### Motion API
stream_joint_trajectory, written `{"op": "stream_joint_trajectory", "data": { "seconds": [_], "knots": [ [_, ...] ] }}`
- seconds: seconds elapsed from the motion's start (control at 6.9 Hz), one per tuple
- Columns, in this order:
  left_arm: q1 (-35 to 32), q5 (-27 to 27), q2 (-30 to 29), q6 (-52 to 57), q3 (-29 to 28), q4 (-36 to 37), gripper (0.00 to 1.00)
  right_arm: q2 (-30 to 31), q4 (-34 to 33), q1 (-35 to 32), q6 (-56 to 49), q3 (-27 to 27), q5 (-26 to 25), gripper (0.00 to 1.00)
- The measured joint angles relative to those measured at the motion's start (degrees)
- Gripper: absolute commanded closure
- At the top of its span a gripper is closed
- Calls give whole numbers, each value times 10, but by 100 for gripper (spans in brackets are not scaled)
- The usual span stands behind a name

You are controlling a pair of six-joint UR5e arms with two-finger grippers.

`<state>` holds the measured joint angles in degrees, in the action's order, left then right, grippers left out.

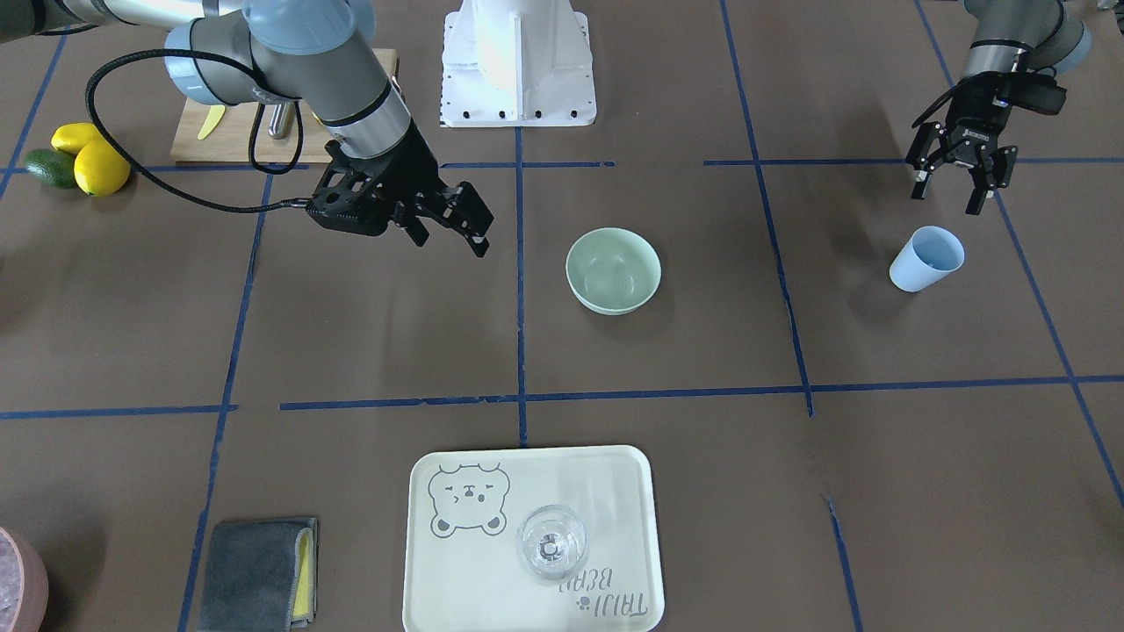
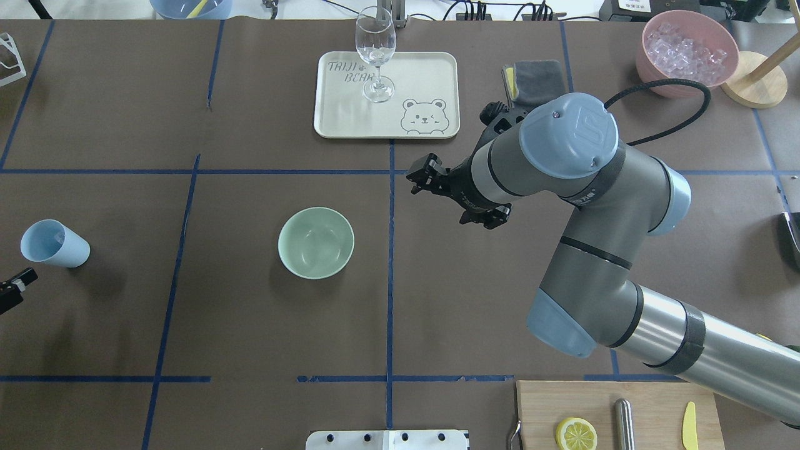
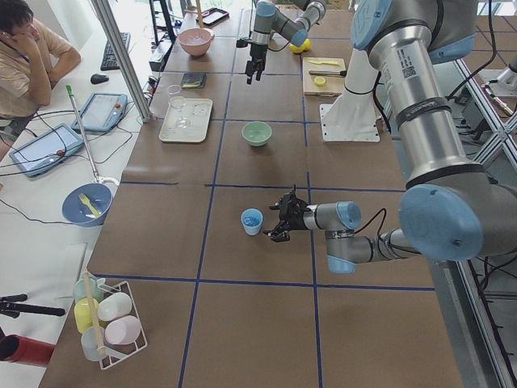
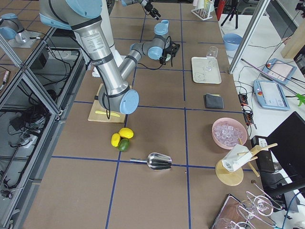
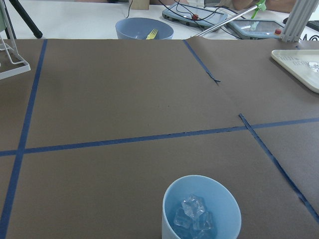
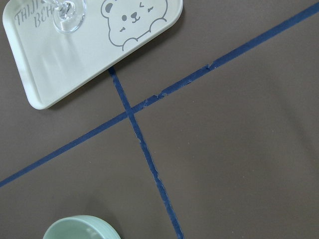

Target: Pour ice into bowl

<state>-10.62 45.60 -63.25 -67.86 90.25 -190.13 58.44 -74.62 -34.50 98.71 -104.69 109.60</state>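
The pale mint-green bowl (image 1: 613, 269) stands empty near the table's middle, and it shows in the overhead view (image 2: 316, 242) and at the bottom edge of the right wrist view (image 6: 79, 228). Small clear ice cubes (image 5: 194, 216) lie inside a light blue cup (image 5: 202, 209), which stands upright on my left side (image 1: 926, 257) (image 2: 55, 244). My left gripper (image 1: 948, 200) is open and empty, a little above and behind the cup. My right gripper (image 1: 452, 235) is open and empty, hovering beside the bowl on its other side (image 2: 440, 190).
A cream tray (image 2: 431, 75) holding a clear wine glass (image 2: 375, 50) lies at the far edge. A pink container of whitish ice (image 2: 686, 53) and a grey cloth (image 2: 537, 78) are far right. A cutting board (image 2: 650, 400) with a lemon half sits near my base.
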Motion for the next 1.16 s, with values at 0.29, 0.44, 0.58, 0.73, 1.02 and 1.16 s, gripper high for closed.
{"op": "stream_joint_trajectory", "data": {
  "seconds": [0.29, 0.44, 0.58, 0.73, 1.02, 1.16],
  "knots": [
    [25, -93, -68, -8, -63, 4, 2, 0, 0, 0, 0, 2, 0, 0],
    [27, -116, -93, 3, -83, 5, 2, 1, 0, 0, 0, 2, 0, 0],
    [27, -135, -102, 28, -92, 5, 2, 1, 0, 0, 0, 2, 0, 0],
    [27, -150, -106, 54, -96, 5, 2, 1, 0, 0, 0, 2, 0, 0],
    [26, -163, -109, 69, -103, 12, 2, 1, 0, 0, 0, 3, 0, 0],
    [26, -168, -109, 70, -107, 20, 2, 3, 0, 1, -1, 4, 0, 0]
  ]
}}
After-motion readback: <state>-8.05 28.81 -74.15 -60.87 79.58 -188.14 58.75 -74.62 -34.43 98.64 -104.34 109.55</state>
